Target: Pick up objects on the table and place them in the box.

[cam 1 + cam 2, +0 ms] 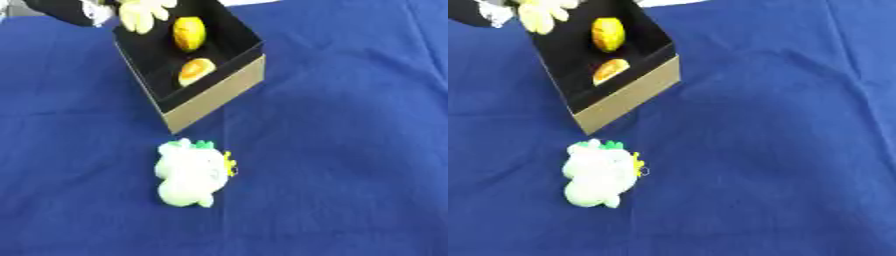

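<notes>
while wide bare blue cloth spreads to the right and front, a pale green plush toy lies alone near the middle, just before the corner of an open box. inside its black hollow sit two yellow-orange pieces, apart from each other. farthest, at the box's back left rim, a pale yellow plush toy hangs in my dark gripper.
</notes>
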Available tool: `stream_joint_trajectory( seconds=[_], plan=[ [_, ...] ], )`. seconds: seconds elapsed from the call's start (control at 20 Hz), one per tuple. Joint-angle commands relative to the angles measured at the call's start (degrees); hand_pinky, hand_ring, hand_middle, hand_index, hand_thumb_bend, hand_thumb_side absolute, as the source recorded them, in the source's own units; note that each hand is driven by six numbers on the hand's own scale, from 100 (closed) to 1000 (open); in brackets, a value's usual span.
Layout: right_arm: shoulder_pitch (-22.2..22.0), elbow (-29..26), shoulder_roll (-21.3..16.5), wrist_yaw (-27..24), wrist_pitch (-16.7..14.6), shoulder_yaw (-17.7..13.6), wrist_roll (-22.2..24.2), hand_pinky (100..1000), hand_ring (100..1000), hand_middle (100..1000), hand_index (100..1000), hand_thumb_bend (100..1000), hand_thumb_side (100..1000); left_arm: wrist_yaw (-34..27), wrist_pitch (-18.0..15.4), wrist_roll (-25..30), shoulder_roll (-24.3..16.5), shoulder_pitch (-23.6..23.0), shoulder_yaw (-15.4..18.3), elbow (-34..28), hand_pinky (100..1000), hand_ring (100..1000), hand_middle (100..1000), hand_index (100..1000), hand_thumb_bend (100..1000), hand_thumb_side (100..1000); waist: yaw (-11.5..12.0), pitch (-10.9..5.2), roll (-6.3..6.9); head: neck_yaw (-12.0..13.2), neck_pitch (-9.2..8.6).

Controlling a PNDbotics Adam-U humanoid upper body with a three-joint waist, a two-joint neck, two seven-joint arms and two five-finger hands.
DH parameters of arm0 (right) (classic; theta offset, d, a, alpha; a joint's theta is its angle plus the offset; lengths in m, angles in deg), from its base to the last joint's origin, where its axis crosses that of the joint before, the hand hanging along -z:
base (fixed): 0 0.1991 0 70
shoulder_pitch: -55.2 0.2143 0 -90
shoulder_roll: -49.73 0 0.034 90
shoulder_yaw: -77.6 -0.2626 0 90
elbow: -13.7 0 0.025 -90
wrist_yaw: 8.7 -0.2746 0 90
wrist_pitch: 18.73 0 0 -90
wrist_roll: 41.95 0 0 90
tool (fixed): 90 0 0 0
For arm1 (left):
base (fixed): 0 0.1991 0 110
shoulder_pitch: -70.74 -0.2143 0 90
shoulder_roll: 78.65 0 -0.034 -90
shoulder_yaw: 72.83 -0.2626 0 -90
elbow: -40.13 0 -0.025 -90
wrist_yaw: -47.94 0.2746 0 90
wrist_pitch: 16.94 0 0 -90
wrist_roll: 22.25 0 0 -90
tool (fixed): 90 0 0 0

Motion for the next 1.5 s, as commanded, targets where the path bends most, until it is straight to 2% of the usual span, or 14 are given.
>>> stream_joint_trajectory(
  seconds=[0.05, 0.2, 0.3, 0.4, 0.45, 0.55, 0.75, 0.9, 0.95, 1.05, 1.15, 1.35, 1.5],
  plan=[
    [0.9, -0.8, -1.5, -0.8, -0.1, -0.1, 0.5, 767, 761, 624, 688, 100, 331, 3.6, -0.7, -1.1, 0.6, 1.8, -0.1, 3.1, 809, 698, 648, 775, 222, 168, -0.3, -1.08, -0.24, 0.7, -0.80],
    [1.2, -0.8, -1.3, -1.1, -0.1, 0.0, 0.8, 767, 761, 624, 688, 100, 331, 6.3, -1.9, -1.5, 1.8, 2.2, -0.5, 5.4, 816, 717, 677, 806, 272, 188, -0.6, -1.14, -0.29, 0.9, -0.87],
    [1.4, -0.8, -1.2, -1.3, -0.1, 0.0, 0.9, 767, 761, 624, 689, 100, 329, 7.4, -2.8, -1.3, 2.3, 2.2, -0.9, 6.3, 836, 763, 752, 872, 391, 260, -0.7, -1.23, -0.35, 0.9, -0.88],
    [1.7, -0.8, -1.2, -1.6, -0.2, 0.0, 1.1, 767, 761, 624, 689, 100, 327, 8.4, -3.6, -0.8, 2.6, 2.1, -1.3, 6.6, 844, 779, 775, 894, 462, 319, -0.7, -1.33, -0.40, 0.8, -0.83],
    [1.8, -0.8, -1.2, -1.7, -0.2, 0.0, 1.2, 767, 761, 625, 690, 100, 326, 8.8, -4.0, -0.5, 2.6, 2.0, -1.4, 6.7, 848, 785, 784, 904, 524, 378, -0.7, -1.39, -0.43, 0.8, -0.77],
    [2.0, -0.8, -1.3, -1.9, -0.3, 0.0, 1.3, 767, 761, 625, 690, 100, 325, 9.6, -4.5, -0.1, 2.6, 1.8, -1.5, 6.8, 851, 792, 793, 913, 555, 412, -0.6, -1.53, -0.48, 0.7, -0.64],
    [1.9, -0.8, -1.2, -2.1, -0.4, -0.1, 1.3, 768, 761, 625, 690, 100, 324, 10.0, -4.4, 0.1, 2.6, 1.3, -1.4, 6.7, 850, 787, 782, 906, 508, 373, -0.3, -1.90, -0.66, 0.5, -0.33],
    [1.9, -0.8, -1.0, -2.3, -0.4, -0.2, 1.2, 768, 761, 625, 690, 100, 322, 9.1, -4.3, 0.3, 2.5, 1.0, -1.4, 6.1, 845, 779, 769, 900, 466, 378, -0.2, -2.26, -0.83, 0.5, -0.20],
    [1.8, -0.8, -1.0, -2.3, -0.3, -0.2, 1.2, 768, 761, 626, 690, 100, 321, 8.6, -4.1, -0.2, 2.4, 0.8, -1.2, 5.5, 833, 758, 738, 877, 378, 348, 0.0, -2.43, -0.95, 0.4, -0.08],
    [1.5, -0.8, -0.9, -2.3, -0.3, -0.3, 1.1, 768, 761, 626, 691, 100, 319, 6.5, -3.2, -1.9, 1.7, -0.1, -1.1, 2.5, 820, 728, 696, 848, 317, 341, 0.5, -2.75, -1.16, 0.1, 0.30],
    [1.1, -0.8, -1.0, -2.2, -0.4, -0.6, 0.9, 769, 762, 626, 691, 100, 318, 2.2, -2.1, -3.1, 0.1, -2.0, -1.6, -3.1, 811, 705, 669, 831, 294, 347, 1.2, -3.08, -1.33, -0.6, 0.82],
    [0.5, -0.8, -1.0, -2.0, -0.3, -0.8, 0.5, 769, 762, 630, 691, 100, 317, -6.3, 1.7, -2.4, -4.1, -8.3, -4.0, -20.0, 810, 702, 672, 837, 309, 389, 2.7, -3.56, -1.64, -2.4, 1.56],
    [0.4, -0.8, -1.0, -2.0, -0.3, -0.8, 0.4, 769, 762, 635, 692, 100, 317, -9.3, 5.3, 0.0, -6.9, -12.7, -5.9, -31.4, 819, 727, 724, 861, 341, 428, 3.6, -4.01, -1.95, -3.6, 2.12]
  ],
)
